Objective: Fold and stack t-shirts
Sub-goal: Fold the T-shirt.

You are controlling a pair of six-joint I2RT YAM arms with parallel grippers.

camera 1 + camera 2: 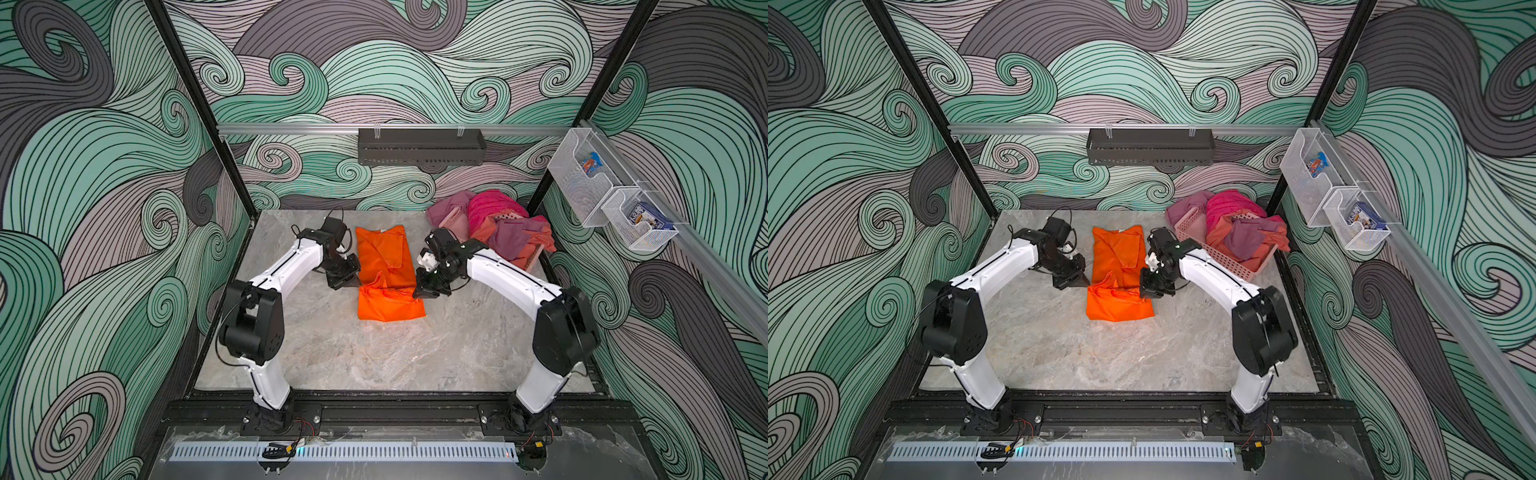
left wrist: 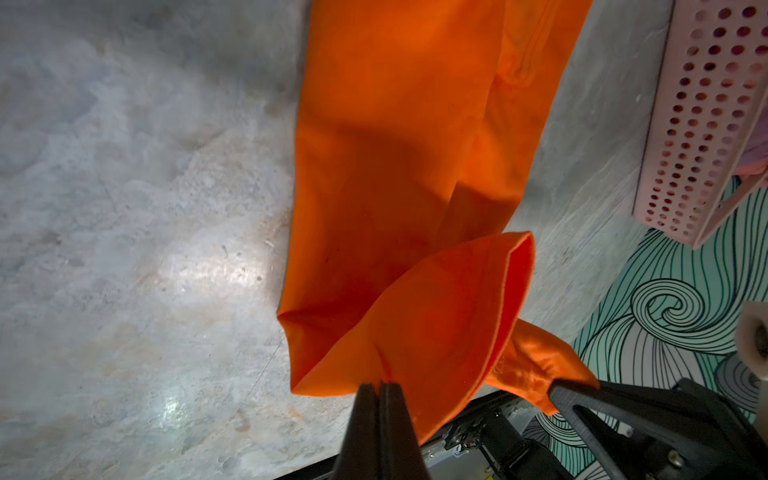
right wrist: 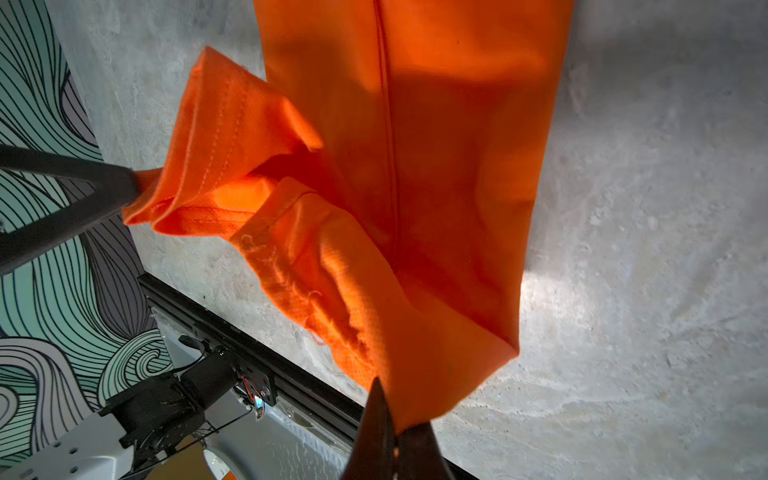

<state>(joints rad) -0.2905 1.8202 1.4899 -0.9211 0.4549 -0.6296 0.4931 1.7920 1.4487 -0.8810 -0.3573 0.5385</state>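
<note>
The t-shirt (image 1: 384,257) (image 1: 1115,257) lies mid-table as a long narrow strip, running from the middle toward the back wall. Its far end is flat on the table (image 1: 374,357), a little short of the back edge.

The near end is up off the surface. The left gripper (image 1: 353,282) (image 2: 380,388) has its jaws pinched tight on one corner, and the right gripper (image 1: 417,291) (image 3: 392,415) is clamped on the other corner. The wrist views show cloth coming straight out of each closed pair of tips. Between the two grips the hem sags in a loose loop, with a sleeve edge bunched toward the left gripper's side (image 3: 216,158). The long side edges of the strip look fairly straight and parallel, though a fold near the far end shows as a diagonal crease.

There is plenty of bare table in front of the shirt, all the way to the black rail (image 1: 395,409) at the near edge. To the left of the strip the surface is open too. The right side is tighter: the basket (image 1: 453,220) (image 1: 1221,257) (image 2: 681,124) sits in the far right corner, heaped with clothes (image 1: 498,224) that spill over its rim. The right arm's forearm passes just beside its near corner. A thin band of table separates the shirt's right edge from the basket.
</note>
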